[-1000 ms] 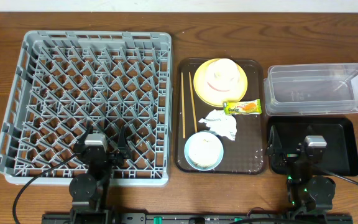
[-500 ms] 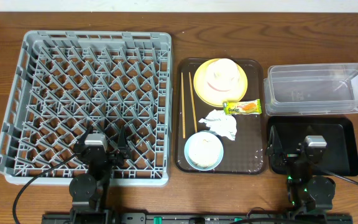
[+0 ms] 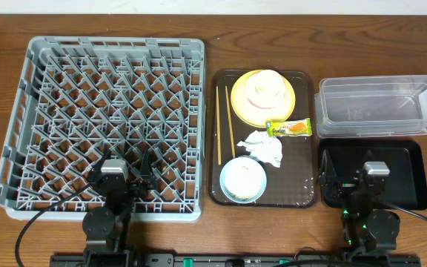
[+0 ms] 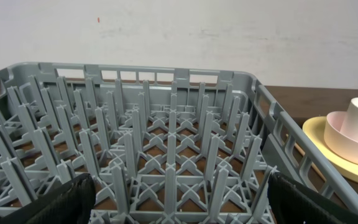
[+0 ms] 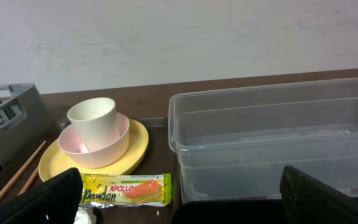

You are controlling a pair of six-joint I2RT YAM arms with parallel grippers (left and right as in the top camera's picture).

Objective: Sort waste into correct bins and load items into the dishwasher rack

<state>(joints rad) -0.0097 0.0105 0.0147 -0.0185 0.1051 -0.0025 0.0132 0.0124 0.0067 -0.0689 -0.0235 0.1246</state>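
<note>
The left hand (image 3: pixel 122 167) hangs with its fingers spread wide and nothing between them, low over the near side of the dishwasher rack (image 3: pixel 21 111), which fills the left part of the tabletop. The right hand (image 3: pixel 365 178) is just as wide open and empty, above the black tray (image 3: pixel 414 194) at the right near corner. The clear tub (image 3: pixel 380 107) sits just beyond that tray.

Between rack and bins lies the brown serving tray (image 3: pixel 302 194). On it:
- the chopsticks (image 3: pixel 224 122) along its left side
- the yellow plate (image 3: pixel 237 104) at its far end, carrying a pink bowl (image 5: pixel 107 146) with a cream cup (image 5: pixel 93 118) inside
- the snack wrapper (image 3: pixel 289 127) and the tissue (image 3: pixel 265 147) in the middle
- the light blue bowl (image 3: pixel 243 179) at its near end

Nothing looks sorted yet, so the first pick is probably the step in hand. The right hand is nearer the waste. It would do well to come straight down on the wrapper across its short width, press lightly to the tray and close fully. The wrapper lies against the plate's rim and close to the tissue, so the fingers need to miss both.
</note>
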